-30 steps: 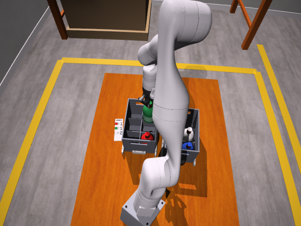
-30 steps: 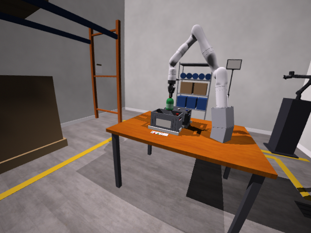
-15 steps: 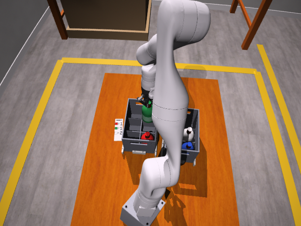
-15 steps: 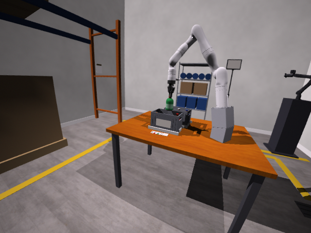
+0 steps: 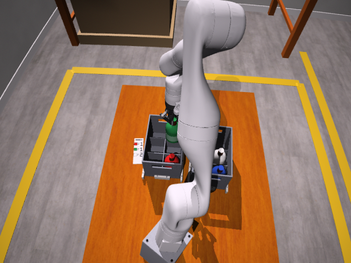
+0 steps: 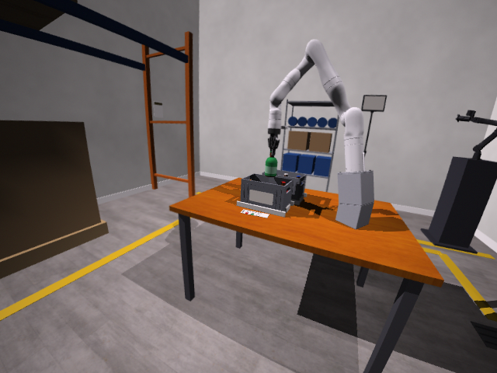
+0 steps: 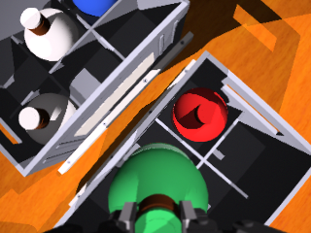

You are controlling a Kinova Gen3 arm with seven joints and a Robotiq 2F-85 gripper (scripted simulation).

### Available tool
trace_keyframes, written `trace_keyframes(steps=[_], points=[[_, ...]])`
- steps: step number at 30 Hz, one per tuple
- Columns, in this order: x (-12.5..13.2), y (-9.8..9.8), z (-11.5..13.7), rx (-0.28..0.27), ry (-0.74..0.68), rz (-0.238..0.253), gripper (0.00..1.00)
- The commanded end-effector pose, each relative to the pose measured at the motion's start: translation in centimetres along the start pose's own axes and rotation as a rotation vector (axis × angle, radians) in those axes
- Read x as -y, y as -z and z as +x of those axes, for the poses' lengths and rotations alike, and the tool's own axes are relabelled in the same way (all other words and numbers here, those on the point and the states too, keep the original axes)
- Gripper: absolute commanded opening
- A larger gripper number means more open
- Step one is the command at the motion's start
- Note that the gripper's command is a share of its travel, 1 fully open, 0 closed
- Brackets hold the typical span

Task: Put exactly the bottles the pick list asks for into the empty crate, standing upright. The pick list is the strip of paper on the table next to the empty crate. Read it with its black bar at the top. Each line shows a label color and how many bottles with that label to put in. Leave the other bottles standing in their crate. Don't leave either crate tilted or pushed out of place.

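The paper strip (image 5: pixel 137 158) (image 6: pixel 255 213) reads 1 beside red, 1 beside green, 2 beside white.

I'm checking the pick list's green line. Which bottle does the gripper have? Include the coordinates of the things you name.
The green bottle (image 5: pixel 171 131) (image 6: pixel 271 166) (image 7: pixel 157 182), its neck between the fingertips; the red, white and blue ones stand in crates.
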State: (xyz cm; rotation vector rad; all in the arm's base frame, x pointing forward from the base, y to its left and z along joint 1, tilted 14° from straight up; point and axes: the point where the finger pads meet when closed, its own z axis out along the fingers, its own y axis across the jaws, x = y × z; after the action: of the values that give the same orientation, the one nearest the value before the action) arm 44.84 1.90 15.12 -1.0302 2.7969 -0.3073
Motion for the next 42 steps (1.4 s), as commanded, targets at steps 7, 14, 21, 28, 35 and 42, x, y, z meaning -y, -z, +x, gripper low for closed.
trace_keyframes(steps=[7, 14, 21, 28, 35, 42], points=[[0.0, 0.1, 0.0, 0.002, 0.0, 0.001, 0.1], [0.1, 0.1, 0.0, 0.002, 0.0, 0.001, 0.1], [0.1, 0.1, 0.0, 0.002, 0.0, 0.001, 0.1], [0.1, -0.3, 0.0, 0.002, 0.0, 0.001, 0.1], [0.1, -1.0, 0.0, 0.002, 0.0, 0.001, 0.1], [0.1, -1.5, 0.0, 0.002, 0.0, 0.001, 0.1]])
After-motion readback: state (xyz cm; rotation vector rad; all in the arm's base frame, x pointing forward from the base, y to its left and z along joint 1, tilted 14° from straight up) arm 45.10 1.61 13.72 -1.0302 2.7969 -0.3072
